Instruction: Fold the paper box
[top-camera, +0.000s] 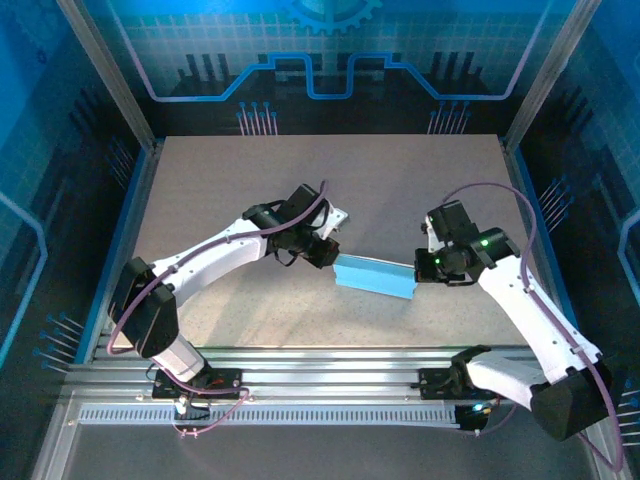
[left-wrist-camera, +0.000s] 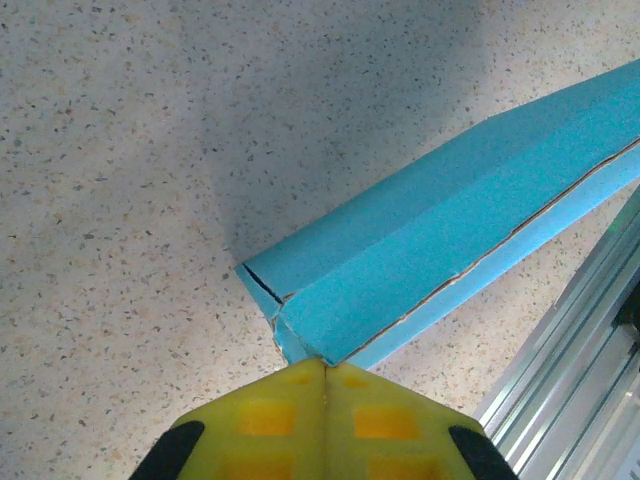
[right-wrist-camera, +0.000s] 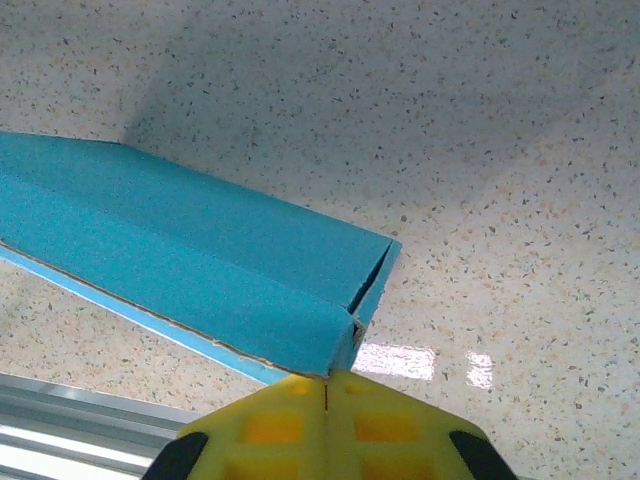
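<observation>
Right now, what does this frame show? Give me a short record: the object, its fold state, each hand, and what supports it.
object: paper box, light blue, long and flat
position: spans between the two hands, middle of the table, slightly tilted
fold state: sides folded over; a narrow gap shows at each end
left hand: shut, pinching the box's left end
right hand: shut, pinching the box's right end
support: appears held off the table by both hands; its shadow falls on the surface beside it
</observation>
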